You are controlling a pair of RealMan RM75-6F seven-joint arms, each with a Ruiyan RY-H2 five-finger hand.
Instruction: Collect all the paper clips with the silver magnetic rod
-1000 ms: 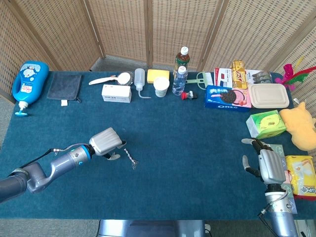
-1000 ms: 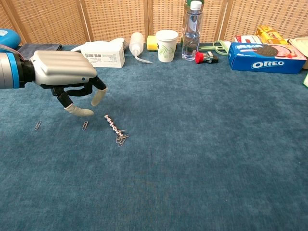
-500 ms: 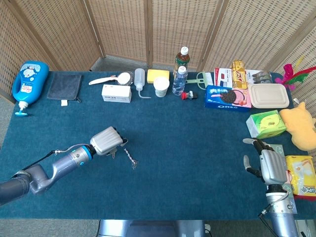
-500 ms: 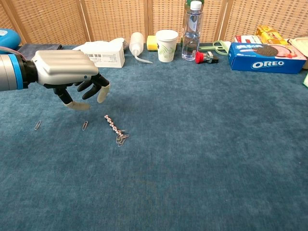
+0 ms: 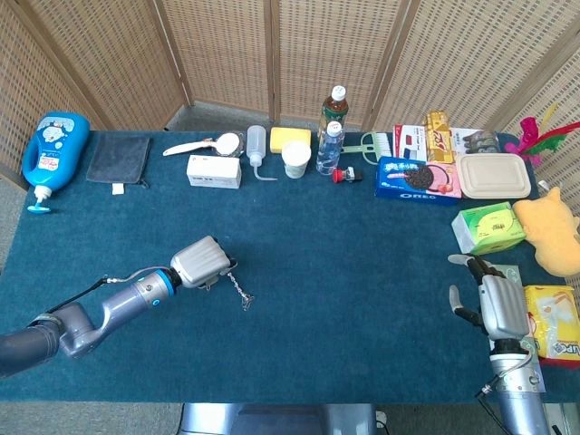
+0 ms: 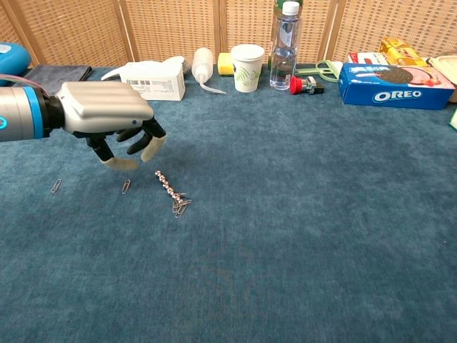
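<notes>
The silver magnetic rod (image 6: pixel 166 181) is seen lying on the blue tabletop (image 6: pixel 300 214), left of centre, running from far-left to near-right. A small cluster of paper clips (image 6: pixel 181 206) is seen clinging at its near end. Two loose paper clips lie further left on the cloth: one (image 6: pixel 126 186) just beside the rod's far end, another (image 6: pixel 56 186) well apart, near the left edge of the chest view.

The left hand (image 6: pixel 118 125) is held above the tabletop just far-left of the rod, palm down, with its fingers (image 6: pixel 150 148) curled downward and apart; nothing is grasped in it, and the rod is not touched. In the head view the same hand (image 5: pixel 204 263) is seen just left of the rod (image 5: pixel 237 290).

The right hand (image 5: pixel 497 304) is seen only in the head view, at the near right corner, raised by a yellow packet (image 5: pixel 555 322), its fingers spread and nothing held.

Along the far edge are ranged a white box (image 6: pixel 153 80), a squeeze bottle (image 6: pixel 203 66), a paper cup (image 6: pixel 247 67), a water bottle (image 6: pixel 284 46) and an Oreo box (image 6: pixel 394 84).
</notes>
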